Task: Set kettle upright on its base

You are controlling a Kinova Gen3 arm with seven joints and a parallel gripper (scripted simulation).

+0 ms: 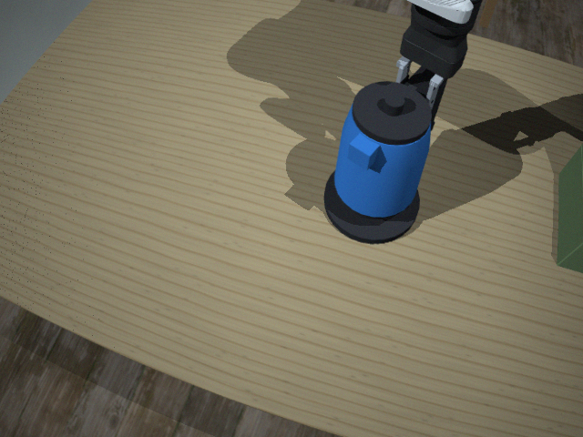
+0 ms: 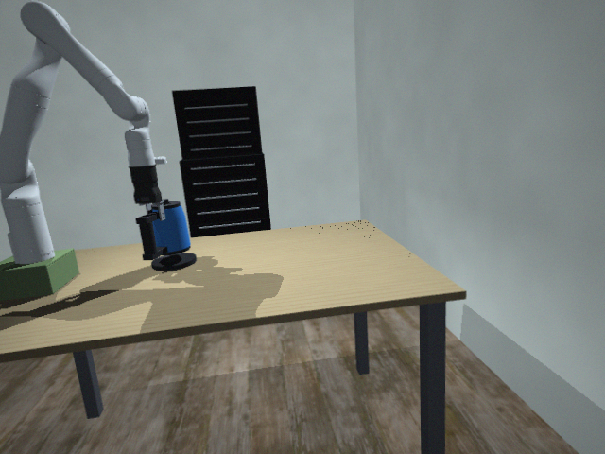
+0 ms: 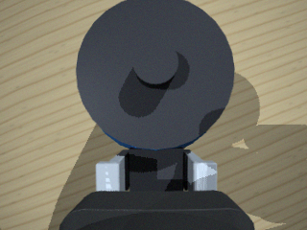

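Note:
The blue kettle (image 1: 382, 180) (image 2: 174, 229) has a dark lid (image 3: 153, 71) with a knob and a small blue spout (image 1: 368, 156). It stands upright, leaning very slightly, over the dark round base (image 1: 372, 231) (image 2: 174, 262). Its bottom is a little above the base's top; the stud and the ring are hidden. My gripper (image 1: 419, 79) (image 2: 153, 211) (image 3: 155, 163) comes down from above behind the kettle. It is shut on the kettle's black handle (image 2: 145, 238), on the side away from the spout.
The wooden table (image 1: 164, 235) (image 2: 318, 264) carries the arm's green pedestal (image 1: 572, 216) (image 2: 36, 274) at one end, close to the kettle. A black slatted cabinet (image 2: 222, 161) stands behind the table. The table's front edge runs near the bottom of the top view.

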